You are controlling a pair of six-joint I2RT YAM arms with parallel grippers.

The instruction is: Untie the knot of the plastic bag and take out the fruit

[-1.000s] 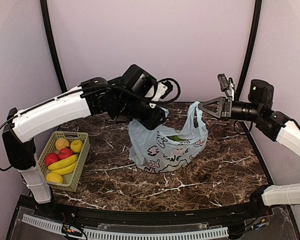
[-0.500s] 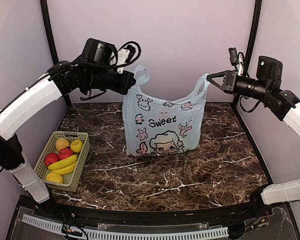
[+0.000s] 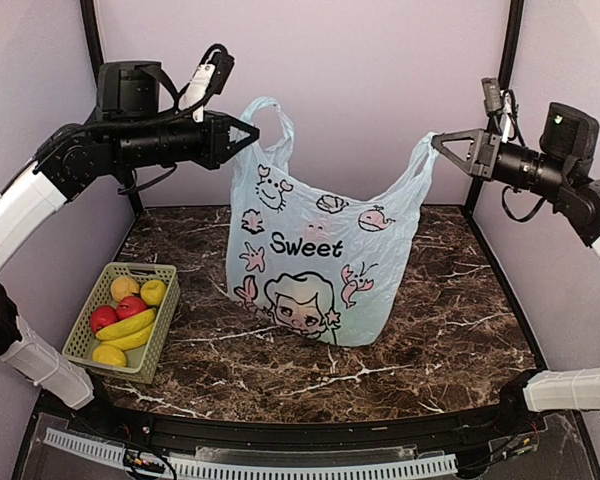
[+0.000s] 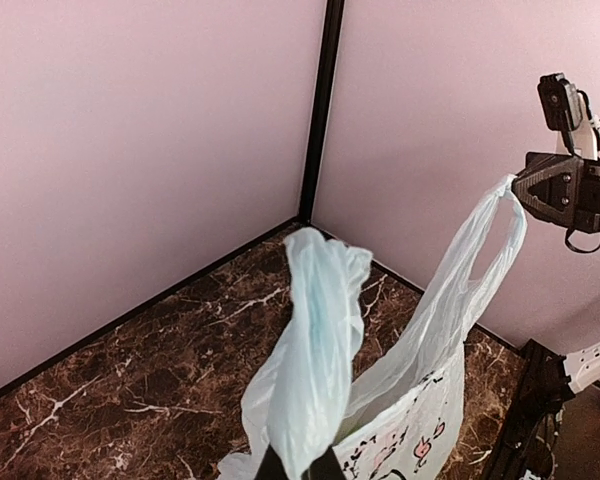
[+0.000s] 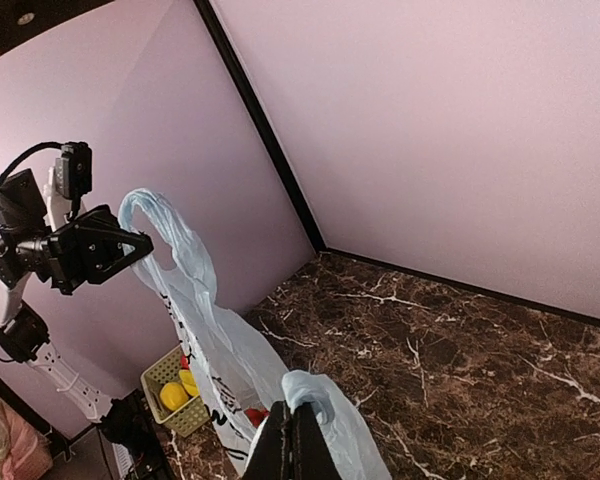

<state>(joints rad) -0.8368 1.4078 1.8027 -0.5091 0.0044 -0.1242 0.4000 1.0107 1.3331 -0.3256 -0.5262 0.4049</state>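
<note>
1. Only the top view shows the whole printed front of the plastic bag (image 3: 305, 260); my wrist views show mainly its handles (image 4: 315, 300).
2. My left gripper (image 3: 253, 134) and right gripper (image 3: 436, 141) are clamped on those handles, one each.
3. The bag hangs upright over the table (image 3: 440, 330), mouth up, stretched left-right.

What the plastic bag (image 3: 310, 270) holds is hidden from the top camera behind its printed near wall. In the left wrist view the bottom edge cuts off the bag's lower part and all but the dark tips of the left gripper (image 4: 300, 468), pinched on the bag. The right wrist view crops the right gripper (image 5: 294, 445) likewise. There a red speck (image 5: 251, 412) by the bag is too small to name.
</note>
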